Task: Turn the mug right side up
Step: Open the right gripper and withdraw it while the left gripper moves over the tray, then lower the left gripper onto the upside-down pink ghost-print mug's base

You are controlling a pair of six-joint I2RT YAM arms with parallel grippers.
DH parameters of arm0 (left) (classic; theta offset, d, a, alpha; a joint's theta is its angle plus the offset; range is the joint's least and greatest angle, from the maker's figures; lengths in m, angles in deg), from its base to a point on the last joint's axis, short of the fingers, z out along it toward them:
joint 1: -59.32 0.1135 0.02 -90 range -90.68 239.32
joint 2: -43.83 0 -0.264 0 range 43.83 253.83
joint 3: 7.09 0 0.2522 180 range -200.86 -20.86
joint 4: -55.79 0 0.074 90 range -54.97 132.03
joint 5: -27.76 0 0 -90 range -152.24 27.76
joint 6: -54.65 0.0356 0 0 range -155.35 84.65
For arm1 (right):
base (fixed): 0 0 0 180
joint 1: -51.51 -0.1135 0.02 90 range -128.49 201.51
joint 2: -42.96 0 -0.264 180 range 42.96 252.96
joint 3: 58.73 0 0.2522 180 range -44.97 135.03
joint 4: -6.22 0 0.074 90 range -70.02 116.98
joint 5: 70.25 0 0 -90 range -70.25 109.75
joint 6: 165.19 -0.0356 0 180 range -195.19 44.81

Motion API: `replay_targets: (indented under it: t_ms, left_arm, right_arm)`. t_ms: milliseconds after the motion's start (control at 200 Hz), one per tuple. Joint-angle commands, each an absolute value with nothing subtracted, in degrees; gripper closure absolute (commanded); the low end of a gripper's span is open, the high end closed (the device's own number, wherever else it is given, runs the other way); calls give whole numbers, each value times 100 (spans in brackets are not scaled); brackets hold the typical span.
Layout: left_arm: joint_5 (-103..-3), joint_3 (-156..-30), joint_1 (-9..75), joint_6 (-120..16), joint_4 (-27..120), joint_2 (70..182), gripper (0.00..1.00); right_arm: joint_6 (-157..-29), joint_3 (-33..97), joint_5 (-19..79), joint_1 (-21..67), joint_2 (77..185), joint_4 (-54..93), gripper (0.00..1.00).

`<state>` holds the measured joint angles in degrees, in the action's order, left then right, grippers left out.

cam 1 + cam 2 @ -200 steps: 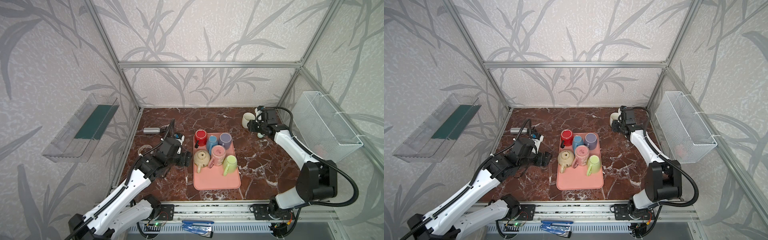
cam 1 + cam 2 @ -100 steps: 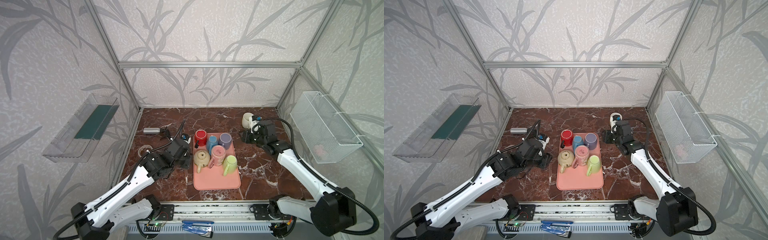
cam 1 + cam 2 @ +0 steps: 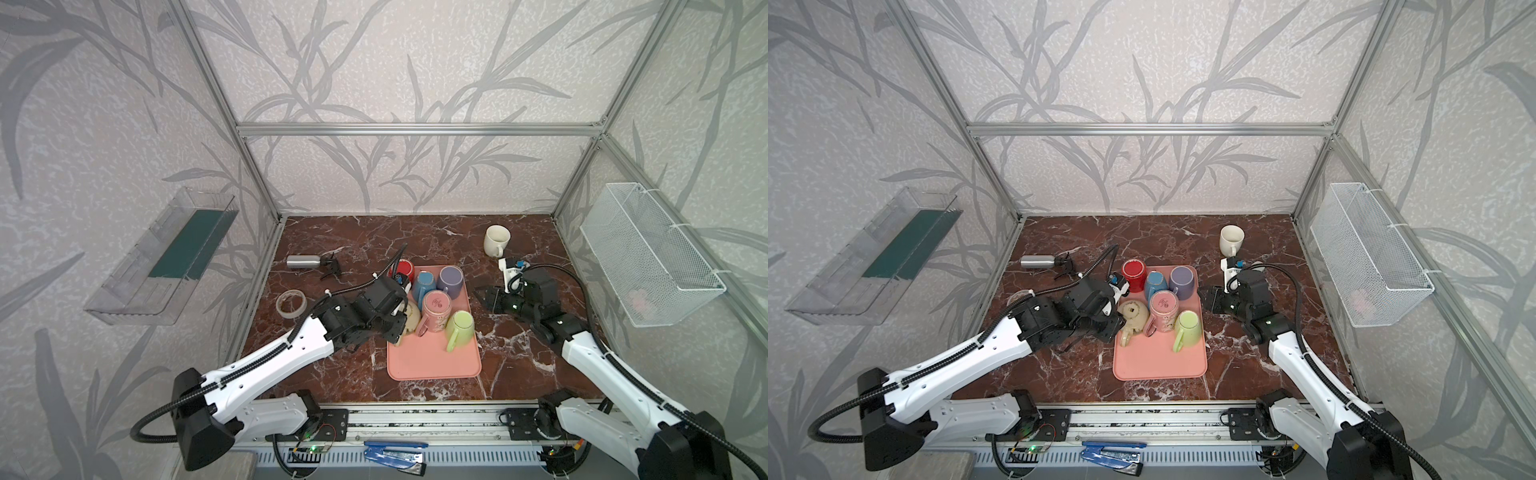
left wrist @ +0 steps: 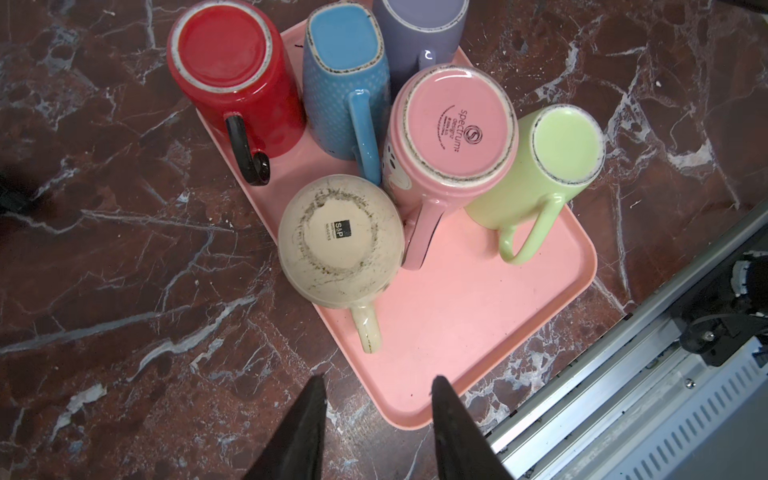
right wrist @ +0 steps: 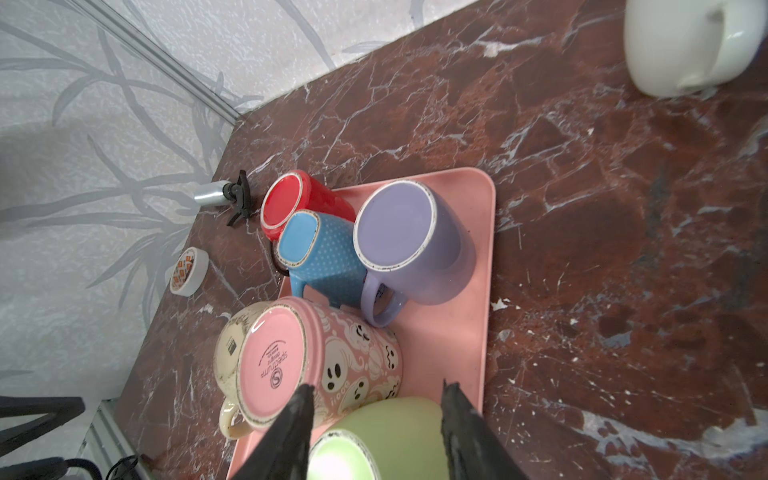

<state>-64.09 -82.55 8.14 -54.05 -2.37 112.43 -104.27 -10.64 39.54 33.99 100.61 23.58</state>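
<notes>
At the far left the tape roll [image 3: 291, 302] and the spray bottle [image 3: 303, 262] lie on the marble where they lay a second ago. The left gripper [image 4: 379, 379], which was then over bare marble left of the pink tray [image 3: 432, 361], has come in over the tray's left edge. Its jaws have drawn in from wide to a moderate gap, with nothing between them. The cream mug [image 4: 340, 237] stands base up at that left edge, just beside the pink mug [image 3: 436, 305]. In the left wrist view its handle points toward the fingertips but lies ahead of them, not in the gap. The red mug [image 3: 1134, 272], the pink mug and the green mug [image 3: 461, 328] are also base up on the tray and have not shifted. Further right, the right gripper [image 3: 482, 296] was at the white mug [image 3: 496, 241] near the back right corner a second ago. It has since pulled away and now hangs just off the tray's right edge, pointing at it, with its jaws about as far apart as before and empty. The white mug is left standing alone on the marble, mouth up, well apart from the tray.
</notes>
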Motion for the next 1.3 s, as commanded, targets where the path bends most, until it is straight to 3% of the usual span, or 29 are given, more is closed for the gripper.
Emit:
replay_targets:
  t_ms: [0,195,450,1295]
  left_arm:
    - [-6286,-8502,773,-5146,-141,11464,63]
    - [-6164,-8823,711,-5008,-141,12025,63]
    - [-5916,-9097,691,-4848,18,12625,52]
    - [-5856,-9980,703,-4493,-221,14330,50]
  right_arm:
    - [-10788,-1211,4481,3395,10111,1767,48]
    - [-11440,-1679,5070,3649,10308,943,48]
    - [-11852,-2068,5341,3992,10231,390,49]
    - [-12256,-2484,5342,4290,10312,-304,54]
